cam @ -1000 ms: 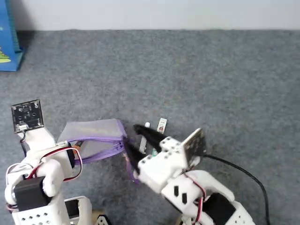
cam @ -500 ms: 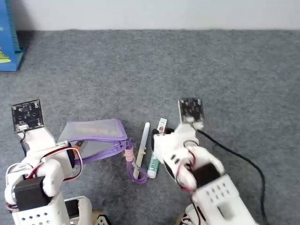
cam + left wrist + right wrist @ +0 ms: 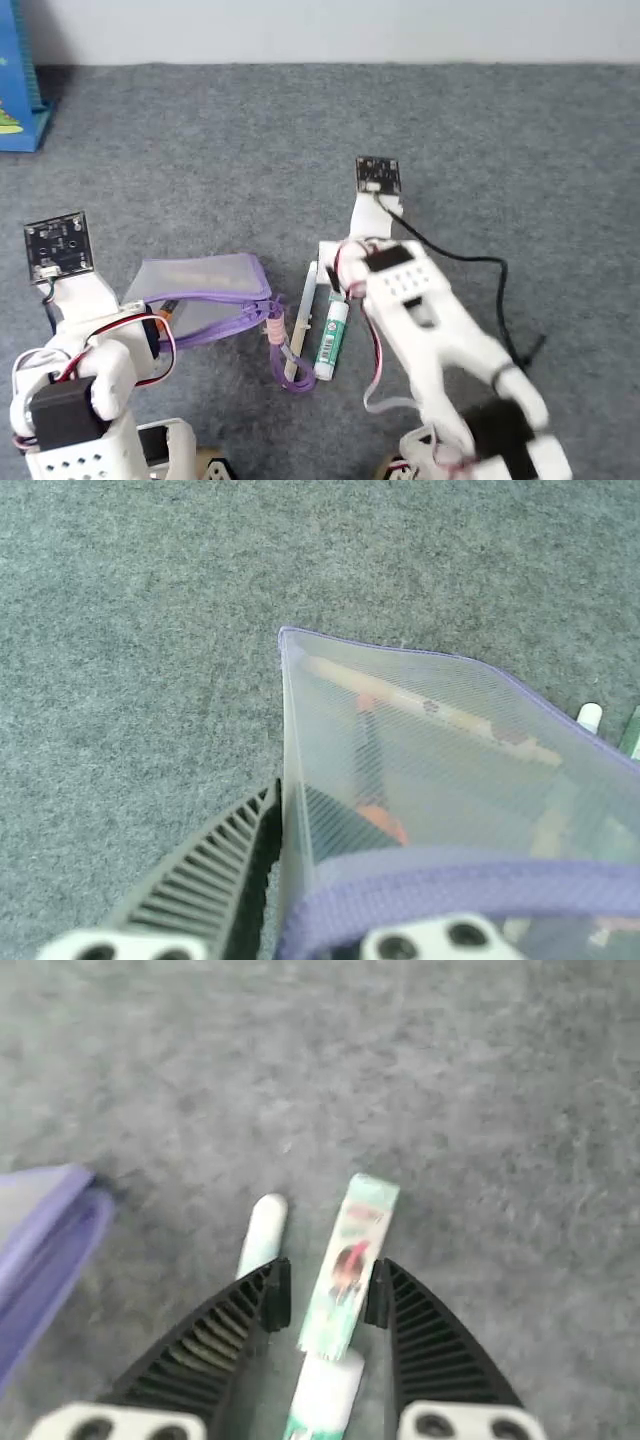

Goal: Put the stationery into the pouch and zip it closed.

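While the left gripper [image 3: 282,812] clamps the pouch [image 3: 200,285] toward the tabletop's [image 3: 500,150] front-left corner, the white pen [image 3: 303,318] and green tube [image 3: 333,336] lie just beside the pouch mouth, long axes running front to back. The right gripper [image 3: 325,1282], the farther-reaching arm, straddles the small printed box just beyond the tube's far end. Its jaws are open, one on each side. Contact unclear.

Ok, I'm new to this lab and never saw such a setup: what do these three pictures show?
Two small white robot arms, left and right, work side by side over grey carpet. One picture looks down from above; the other two come from a camera on each wrist. The left claw pinches the edge of a purple mesh pouch, with a pencil inside. The right claw is open, its fingers either side of a small printed box lying flat. A white pen lies beside it.
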